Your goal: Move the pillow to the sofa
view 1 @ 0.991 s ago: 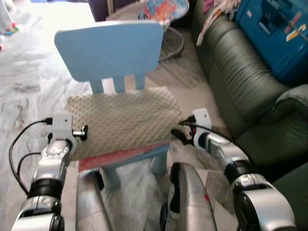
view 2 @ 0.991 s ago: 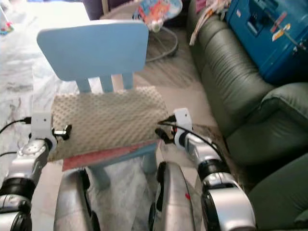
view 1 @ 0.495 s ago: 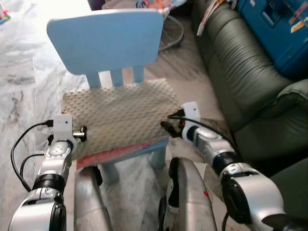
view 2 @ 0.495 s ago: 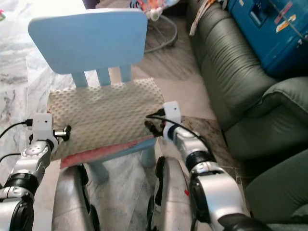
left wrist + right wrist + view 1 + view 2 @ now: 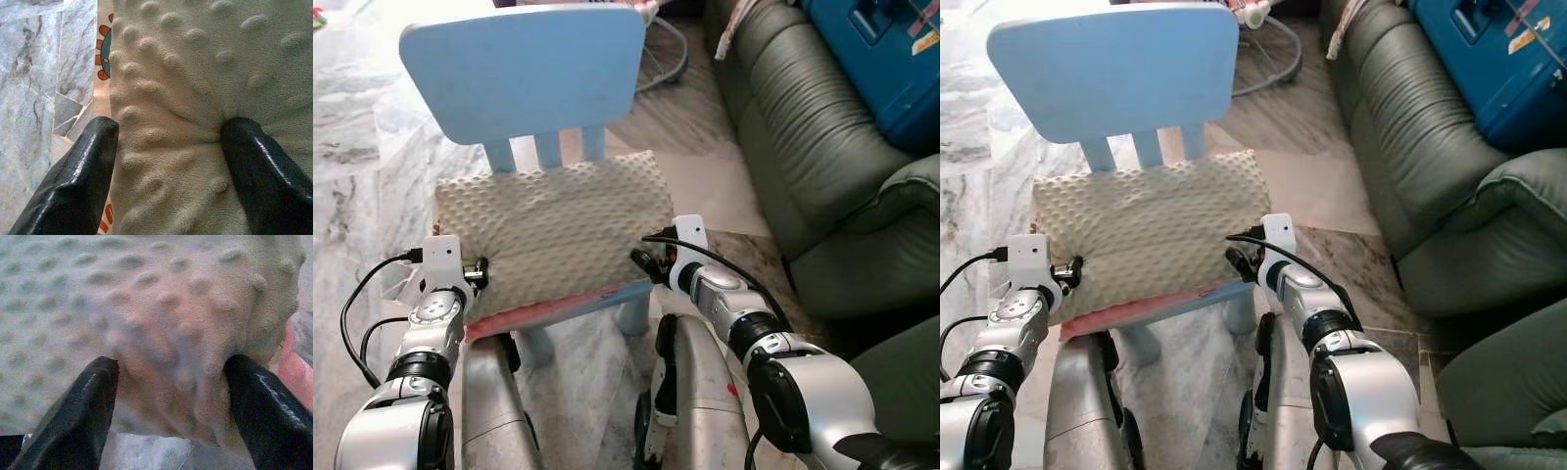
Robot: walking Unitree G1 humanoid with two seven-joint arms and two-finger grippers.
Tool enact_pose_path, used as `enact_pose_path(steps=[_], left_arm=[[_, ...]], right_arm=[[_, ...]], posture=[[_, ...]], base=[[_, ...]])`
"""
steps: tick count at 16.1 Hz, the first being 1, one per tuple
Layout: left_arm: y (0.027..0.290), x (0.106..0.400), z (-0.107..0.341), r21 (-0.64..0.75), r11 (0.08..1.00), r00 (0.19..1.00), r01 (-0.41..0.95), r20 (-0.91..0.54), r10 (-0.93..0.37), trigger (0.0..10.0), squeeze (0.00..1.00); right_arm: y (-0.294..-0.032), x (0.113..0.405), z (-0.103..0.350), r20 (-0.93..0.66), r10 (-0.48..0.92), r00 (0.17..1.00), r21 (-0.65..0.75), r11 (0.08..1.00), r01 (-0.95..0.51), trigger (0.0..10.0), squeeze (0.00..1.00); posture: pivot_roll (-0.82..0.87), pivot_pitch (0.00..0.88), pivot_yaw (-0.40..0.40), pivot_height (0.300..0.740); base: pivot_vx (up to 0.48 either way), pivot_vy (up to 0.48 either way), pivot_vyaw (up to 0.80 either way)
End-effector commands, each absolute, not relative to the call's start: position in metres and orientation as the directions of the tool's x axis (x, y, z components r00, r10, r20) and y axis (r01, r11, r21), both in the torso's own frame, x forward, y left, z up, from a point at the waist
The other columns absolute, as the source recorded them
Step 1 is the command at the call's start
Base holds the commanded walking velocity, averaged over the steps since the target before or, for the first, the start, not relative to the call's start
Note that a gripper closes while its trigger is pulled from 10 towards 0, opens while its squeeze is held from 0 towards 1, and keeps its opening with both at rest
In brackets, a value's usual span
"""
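A cream, bumpy-textured pillow (image 5: 548, 230) lies across the seat of a small light-blue chair (image 5: 529, 73), covering it from its left edge to its right edge, its back side against the slats under the backrest. A red-and-pink layer (image 5: 548, 311) peeks out beneath the pillow along the seat's front edge. The left gripper (image 5: 480, 274) is at the pillow's front-left corner; in the left wrist view its two black fingers (image 5: 78, 181) are spread with the pillow's fabric bulging between them and pressing against both. The right gripper (image 5: 644, 262) is at the pillow's front-right corner, its fingers (image 5: 83, 416) likewise parted around the pillow's rounded edge. The dark green sofa (image 5: 803, 166) stands to the right of the chair, a blue box (image 5: 891, 59) resting on it.
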State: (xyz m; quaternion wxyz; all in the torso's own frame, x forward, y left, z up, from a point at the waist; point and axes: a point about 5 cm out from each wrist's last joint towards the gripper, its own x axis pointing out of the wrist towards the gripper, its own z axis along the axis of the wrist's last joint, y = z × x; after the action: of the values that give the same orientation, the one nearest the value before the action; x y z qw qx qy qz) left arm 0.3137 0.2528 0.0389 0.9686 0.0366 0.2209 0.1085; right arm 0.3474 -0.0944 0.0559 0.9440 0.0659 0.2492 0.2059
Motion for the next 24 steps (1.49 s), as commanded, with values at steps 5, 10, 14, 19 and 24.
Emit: enact_pose_path(steps=[5, 10, 14, 19, 24], left_arm=[[0.245, 0.307, 0.024, 0.093, 0.98, 0.85, -0.177, -0.487, 0.2, 0.0, 0.0], [0.244, 0.304, 0.02, 0.067, 0.98, 0.843, -0.188, -0.501, 0.195, 0.0, 0.0], [0.241, 0.301, 0.014, 0.055, 0.981, 0.827, -0.188, -0.53, 0.188, 0.0, 0.0], [0.238, 0.318, 0.032, 0.06, 0.978, 0.866, -0.197, -0.457, 0.203, 0.0, 0.0], [0.242, 0.345, 0.075, 0.179, 0.963, 0.927, -0.201, -0.283, 0.246, 0.0, 0.0]], right_arm=[[-0.1, 0.341, 0.044, -0.525, 0.365, 0.769, 0.179, 0.931, -0.319, 0.0, 0.0], [-0.105, 0.339, 0.041, -0.539, 0.344, 0.769, 0.156, 0.938, -0.311, 0.0, 0.0], [-0.108, 0.342, 0.043, -0.541, 0.329, 0.774, 0.144, 0.943, -0.3, 0.0, 0.0], [-0.108, 0.355, 0.062, -0.501, 0.338, 0.797, 0.157, 0.941, -0.301, 0.0, 0.0], [-0.125, 0.366, 0.08, -0.43, 0.372, 0.823, 0.047, 0.919, -0.392, 0.0, 0.0]], posture=[[0.05, 0.221, -0.133, 0.511], [0.05, 0.217, -0.137, 0.511], [0.05, 0.207, -0.145, 0.511], [0.04, 0.129, -0.151, 0.511], [0.05, 0.0, -0.108, 0.511]], base=[[0.0, 0.0, 0.0], [0.0, 0.0, 0.0], [0.0, 0.0, 0.0], [0.0, 0.0, 0.0], [0.0, 0.0, 0.0]])
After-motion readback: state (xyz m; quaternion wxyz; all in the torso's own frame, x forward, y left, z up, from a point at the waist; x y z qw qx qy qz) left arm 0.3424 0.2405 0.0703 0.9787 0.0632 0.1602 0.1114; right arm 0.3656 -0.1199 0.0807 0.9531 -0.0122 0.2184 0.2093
